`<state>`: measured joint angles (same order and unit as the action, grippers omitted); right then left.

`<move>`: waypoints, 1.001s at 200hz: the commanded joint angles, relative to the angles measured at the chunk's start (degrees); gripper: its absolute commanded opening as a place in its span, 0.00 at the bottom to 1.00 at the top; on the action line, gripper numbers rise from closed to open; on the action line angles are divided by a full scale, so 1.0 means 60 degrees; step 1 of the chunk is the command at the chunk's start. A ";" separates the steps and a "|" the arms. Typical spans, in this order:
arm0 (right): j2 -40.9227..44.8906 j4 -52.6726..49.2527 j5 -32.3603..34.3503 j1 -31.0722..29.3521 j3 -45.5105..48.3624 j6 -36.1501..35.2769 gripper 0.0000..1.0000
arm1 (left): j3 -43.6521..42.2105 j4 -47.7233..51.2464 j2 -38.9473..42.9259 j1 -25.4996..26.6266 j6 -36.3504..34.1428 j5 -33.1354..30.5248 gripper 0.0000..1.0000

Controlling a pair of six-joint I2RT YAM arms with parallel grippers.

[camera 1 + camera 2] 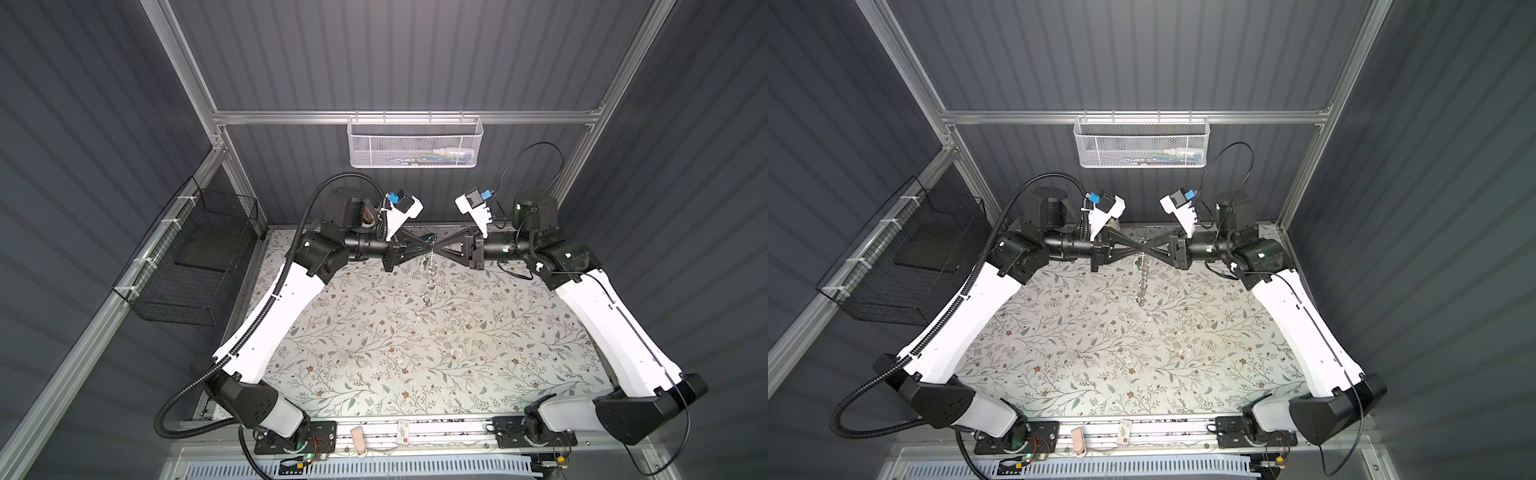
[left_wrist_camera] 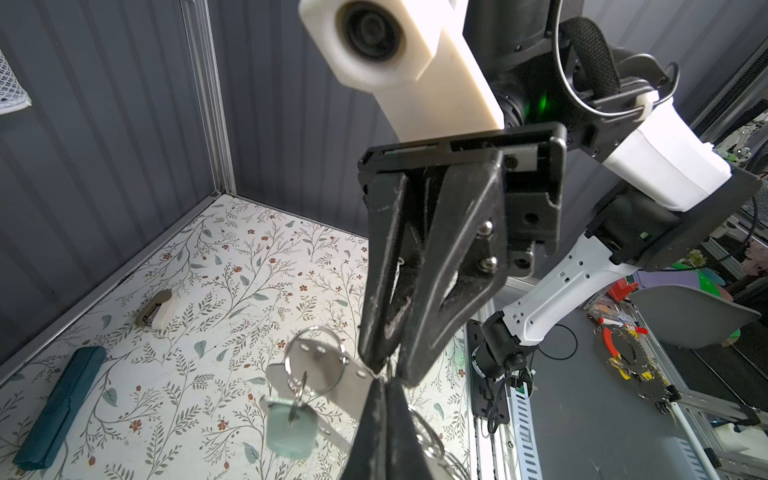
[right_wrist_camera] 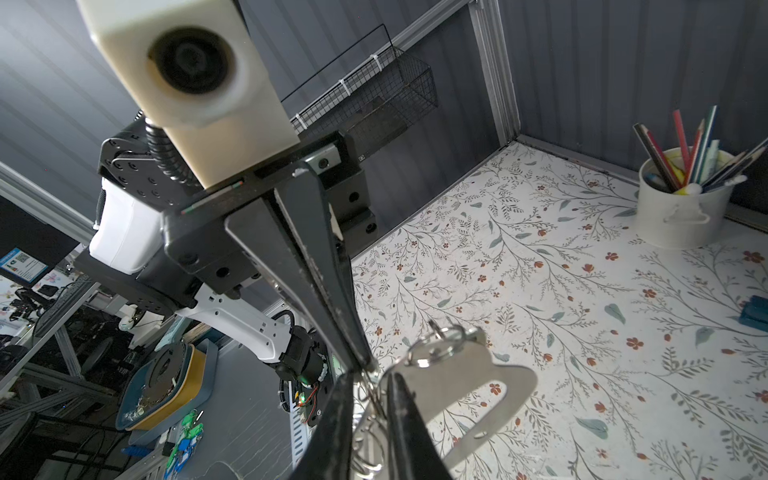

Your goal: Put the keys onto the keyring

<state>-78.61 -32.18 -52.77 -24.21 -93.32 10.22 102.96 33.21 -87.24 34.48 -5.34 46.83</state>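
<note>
Both grippers meet tip to tip above the far middle of the table. My left gripper (image 1: 428, 249) (image 2: 384, 384) is shut on the edge of the keyring (image 2: 320, 370), a flat grey plate with an oval cutout (image 3: 457, 386). The plate's split rings (image 1: 430, 282) (image 1: 1142, 282) dangle below. One key with a mint-green tag (image 2: 291, 428) hangs from a ring on the plate. My right gripper (image 1: 437, 249) (image 3: 372, 382) has its jaws drawn narrowly together with the split rings (image 3: 370, 419) between them.
A dark-teal oblong case (image 2: 58, 407) and a small beige object (image 2: 156, 311) lie on the floral table. A white cup of pencils (image 3: 681, 216) stands in a far corner. A white mesh basket (image 1: 413, 143) and a black wire basket (image 1: 195, 257) hang on the walls.
</note>
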 commanded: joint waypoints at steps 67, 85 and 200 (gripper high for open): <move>-0.0111 -0.0247 -0.0071 -0.0294 -0.0135 -0.0313 0.10 | -0.0044 -0.0322 0.0272 0.0069 0.0204 0.0340 0.00; -0.0112 -0.0250 0.0013 -0.0342 -0.0120 -0.0332 0.05 | -0.0093 -0.0377 0.0298 0.0069 0.0246 0.0330 0.00; 0.1280 0.5449 0.1375 -0.0102 0.2391 0.2490 0.00 | -0.1867 -0.4359 0.1560 -0.0426 0.3542 -0.1263 0.41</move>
<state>-73.78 -15.62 -47.70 -25.43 -81.82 18.11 94.98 18.72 -80.18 33.71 6.04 42.06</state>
